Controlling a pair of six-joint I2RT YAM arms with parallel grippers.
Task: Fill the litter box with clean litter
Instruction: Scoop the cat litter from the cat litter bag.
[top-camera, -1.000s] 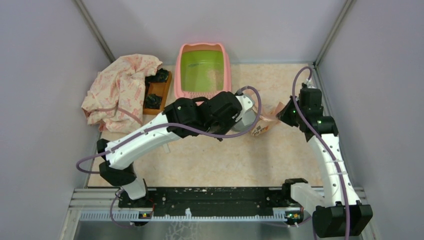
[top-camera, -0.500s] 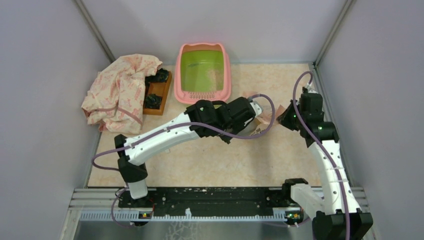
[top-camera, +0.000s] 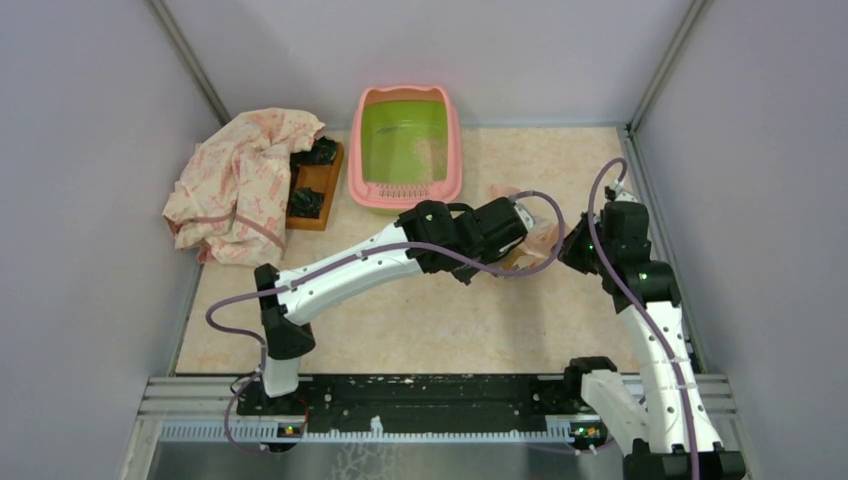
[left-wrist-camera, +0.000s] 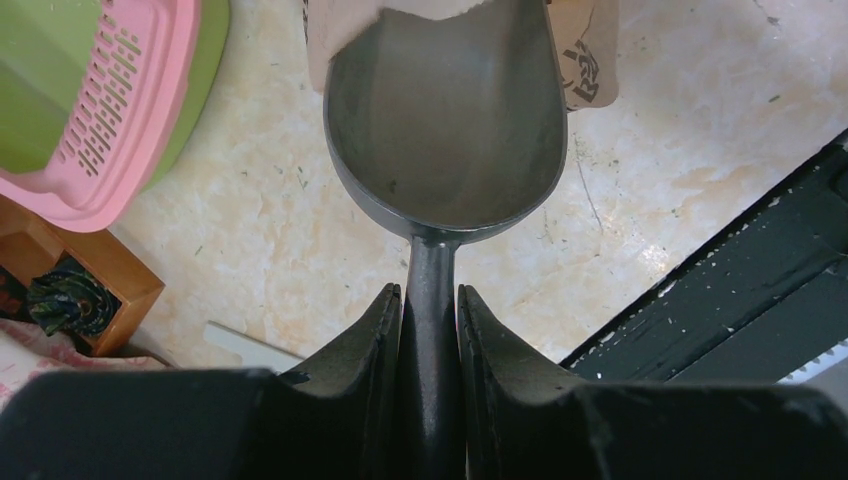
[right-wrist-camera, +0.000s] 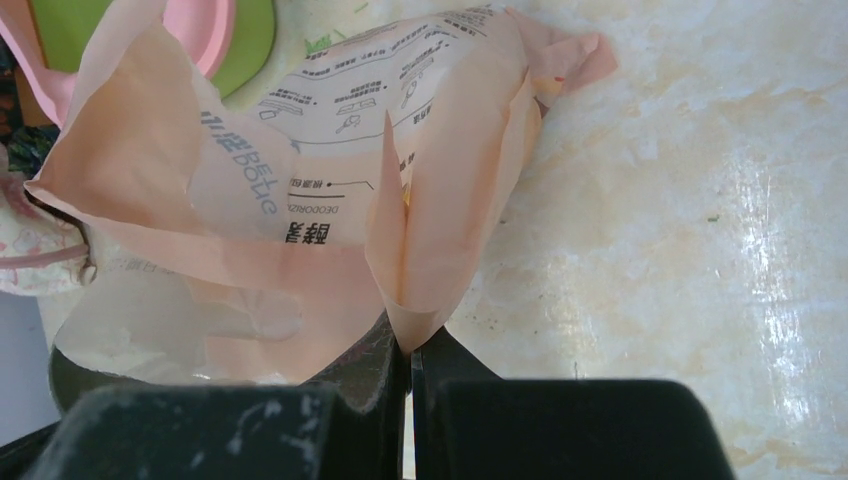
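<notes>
The litter box (top-camera: 456, 150), pink rim and lime-green inside, stands at the back middle, with a faint pale patch of clean litter (top-camera: 432, 150) inside. Its corner shows in the left wrist view (left-wrist-camera: 100, 130) and the right wrist view (right-wrist-camera: 215, 30). My left gripper (top-camera: 512, 224) (left-wrist-camera: 430, 295) is shut on the handle of the silver scoop (left-wrist-camera: 445, 120). The scoop bowl is empty, with its front edge at the mouth of the peach bag (top-camera: 541, 236) (left-wrist-camera: 585, 60). My right gripper (top-camera: 574, 242) (right-wrist-camera: 410, 345) is shut on a folded edge of the bag (right-wrist-camera: 330, 180), holding it up.
A crumpled patterned cloth (top-camera: 245, 180) and a wooden stand (top-camera: 315, 185) with dark objects lie at the back left. Grey walls close in on the left, right and back. The black base rail (top-camera: 430, 395) runs along the near edge.
My left arm has moved down a little with the scoop, at the bag's mouth. My right gripper has shifted slightly nearer with the bag edge.
</notes>
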